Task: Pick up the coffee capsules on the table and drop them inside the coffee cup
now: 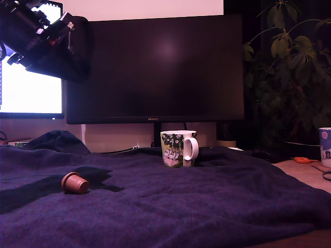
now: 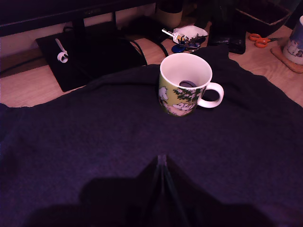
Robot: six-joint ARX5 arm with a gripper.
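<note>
The gripper [image 2: 162, 163] is hanging high above the table [image 1: 217, 206], jaws pressed together on nothing. The coffee cup [image 1: 178, 148] is standing upright, and a dark capsule [image 2: 187, 84] is sitting inside it (seen from the wrist view). The copper-brown capsule [image 1: 75, 183] is lying on its side, well off toward the exterior view's left of the cup.

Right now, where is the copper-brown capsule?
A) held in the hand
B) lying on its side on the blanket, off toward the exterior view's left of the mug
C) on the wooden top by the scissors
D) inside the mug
B: the copper-brown capsule lies tipped on the blanket, well apart from the mug.
</note>
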